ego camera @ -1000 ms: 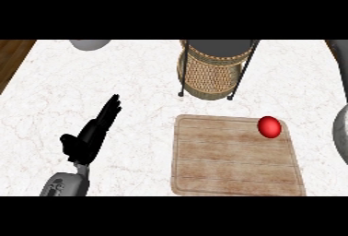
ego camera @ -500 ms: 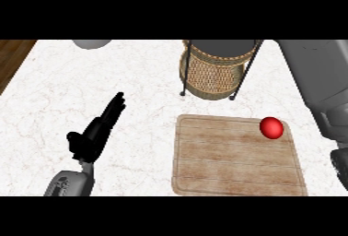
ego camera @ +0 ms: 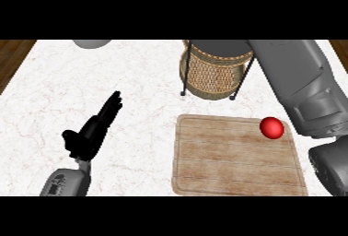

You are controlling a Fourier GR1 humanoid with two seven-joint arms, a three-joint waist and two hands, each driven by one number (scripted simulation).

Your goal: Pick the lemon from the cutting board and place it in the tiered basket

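A small round red fruit [ego camera: 272, 126] lies on the far right corner of the wooden cutting board [ego camera: 231, 161]; it is red, not lemon yellow. Just beyond the board's far edge stands the tiered basket [ego camera: 214, 73], wicker on thin black legs. My left hand [ego camera: 92, 131] is at the left on the white counter, open with fingers straight and pointing away, holding nothing. My right forearm [ego camera: 299, 83] rises along the right side, past the fruit and beside the basket, and leaves the view at the top. Its hand does not show.
A grey rounded object [ego camera: 92, 44] sits at the far left of the marble counter [ego camera: 136, 69]. Dark wood floor shows beyond the counter's left edge [ego camera: 10, 55]. The right forearm hangs just to the right of the board.
My right forearm has swung in from the right edge and now reaches up past the fruit beside the basket. The left hand has shifted slightly; the fruit has not moved.
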